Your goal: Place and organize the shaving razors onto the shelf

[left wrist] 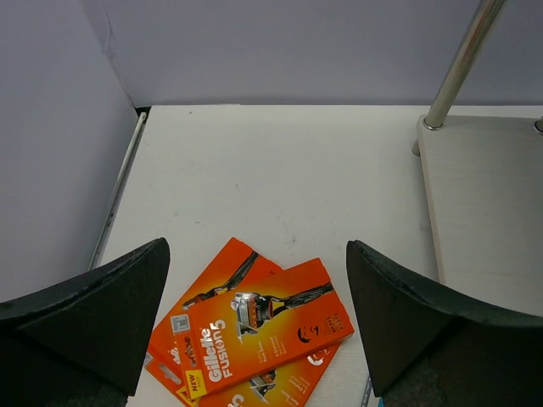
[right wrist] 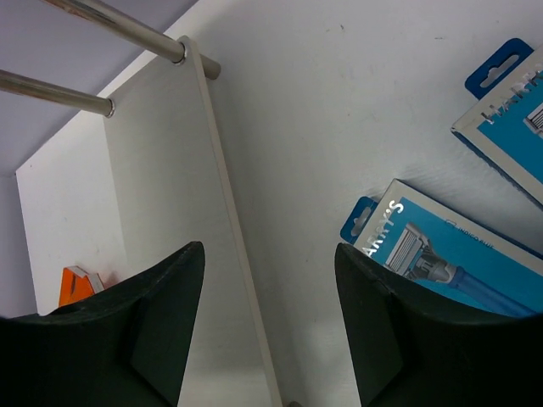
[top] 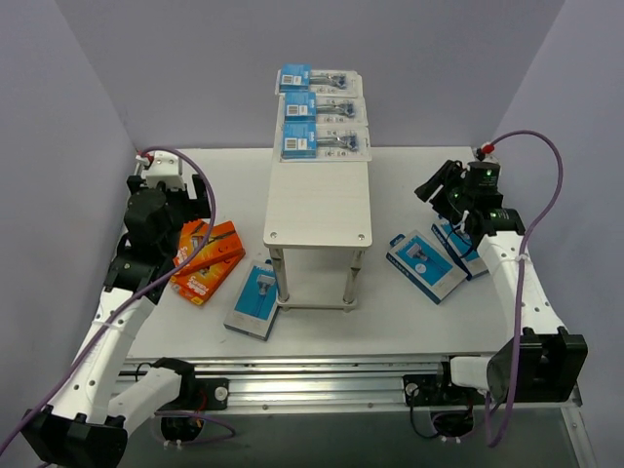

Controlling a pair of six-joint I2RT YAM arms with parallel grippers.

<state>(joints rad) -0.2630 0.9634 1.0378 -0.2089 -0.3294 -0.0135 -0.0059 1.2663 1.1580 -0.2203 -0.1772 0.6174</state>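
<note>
The shelf (top: 319, 205) stands mid-table, with three clear blister razor packs (top: 324, 109) in a row at the far end of its top. Orange razor boxes (top: 207, 259) lie overlapped on the left. My left gripper (top: 187, 210) hovers above them, open and empty; in the left wrist view the orange boxes (left wrist: 263, 326) lie between and below its open gripper (left wrist: 256, 250). One blue-and-white box (top: 255, 300) lies by the shelf's near-left leg, and two more (top: 425, 264) lie to the right. My right gripper (top: 439, 185) hangs open and empty above the table, beside a blue-and-white box (right wrist: 458, 254).
The shelf's lower board (right wrist: 144, 212) and its metal legs (right wrist: 127, 30) sit left of the right gripper (right wrist: 270, 250). In the left wrist view a leg (left wrist: 462, 59) and the lower board (left wrist: 484, 203) are at the right. Purple walls enclose the table on three sides.
</note>
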